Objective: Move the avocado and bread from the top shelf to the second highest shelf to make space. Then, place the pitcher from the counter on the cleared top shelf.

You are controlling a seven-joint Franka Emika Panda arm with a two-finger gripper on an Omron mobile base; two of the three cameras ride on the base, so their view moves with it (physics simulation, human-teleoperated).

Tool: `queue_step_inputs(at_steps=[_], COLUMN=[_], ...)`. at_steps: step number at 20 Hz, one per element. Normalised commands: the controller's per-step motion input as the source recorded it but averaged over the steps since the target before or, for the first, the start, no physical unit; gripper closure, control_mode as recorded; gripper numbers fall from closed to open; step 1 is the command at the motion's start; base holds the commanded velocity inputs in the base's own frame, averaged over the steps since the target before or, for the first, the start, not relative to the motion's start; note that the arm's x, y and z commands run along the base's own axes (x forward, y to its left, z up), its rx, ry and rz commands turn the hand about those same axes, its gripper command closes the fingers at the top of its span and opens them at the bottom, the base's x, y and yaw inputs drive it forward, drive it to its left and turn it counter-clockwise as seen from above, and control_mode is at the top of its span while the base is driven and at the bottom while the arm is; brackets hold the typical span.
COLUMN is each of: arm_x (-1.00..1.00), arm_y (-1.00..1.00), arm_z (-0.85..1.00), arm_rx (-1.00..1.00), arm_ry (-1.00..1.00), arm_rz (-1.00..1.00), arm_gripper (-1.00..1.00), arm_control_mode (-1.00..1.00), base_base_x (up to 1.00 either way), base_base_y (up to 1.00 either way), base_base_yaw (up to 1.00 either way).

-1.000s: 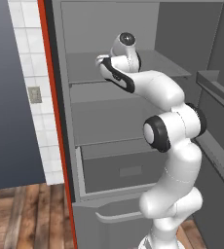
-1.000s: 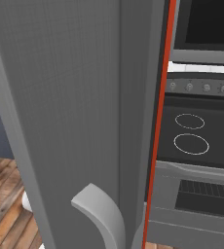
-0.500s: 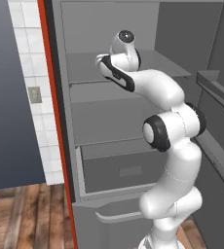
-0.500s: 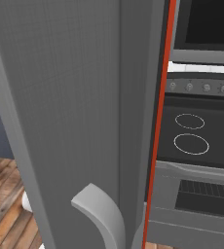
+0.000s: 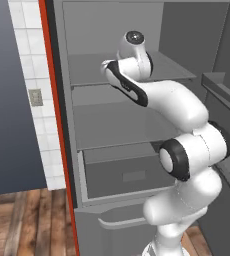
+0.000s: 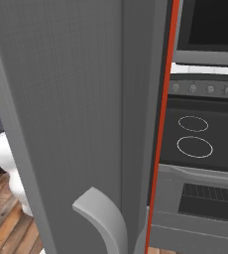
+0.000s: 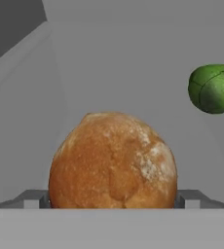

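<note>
Tool (image 7: 113, 202): 2 finger tips low in the hand view, 1 at each side of the bread (image 7: 113, 160), only their grey ends showing past the roll. The tips sit tight against the roll's flanks, so the tool reads as pinching the bread; the actual contact faces are hidden behind it.

Bread: orange-brown roll with a pale floury patch on its right side, lower centre of the hand view, covering most of the gap between the tips.

Avocado (image 7: 214, 89): dark-green ball, upper right of the hand view, cut by the right edge, well apart from the bread and farther back.

Arm (image 5: 187, 150): white with dark joints, rising from the lower right of the left base view and bending up and left into the open fridge, its wrist at upper centre, level with the top shelf (image 5: 87, 75).

Top shelf: pale-grey panel, upper centre of the left base view, its middle part hidden by the wrist.

Second highest shelf (image 5: 112, 125): grey panel below it, mid frame.

Drawer (image 5: 127, 175): boxy grey, with a rectangular recess, under the shelves.

Fridge door (image 6: 66, 124): grey slab over the left half of the right base view, curved handle (image 6: 103, 218) at bottom.

Stove (image 6: 205, 144): black top with ring burners, right of the right base view.
</note>
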Motion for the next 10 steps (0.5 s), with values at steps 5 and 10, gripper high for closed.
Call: queue_step_inputs(at_steps=[5,10], arm_x=[-1.00,-1.00], arm_y=[0.00,0.00], arm_z=[-0.03,-0.14], arm_rx=[0.00,0.00], arm_ry=[0.03,0.08], arm_rz=[-0.03,-0.02], arm_gripper=[1.00,1.00], arm_control_mode=[-1.00,-1.00], base_base_x=[0.00,0.00], base_base_y=[0.00,0.00], base_base_yaw=[0.00,0.00])
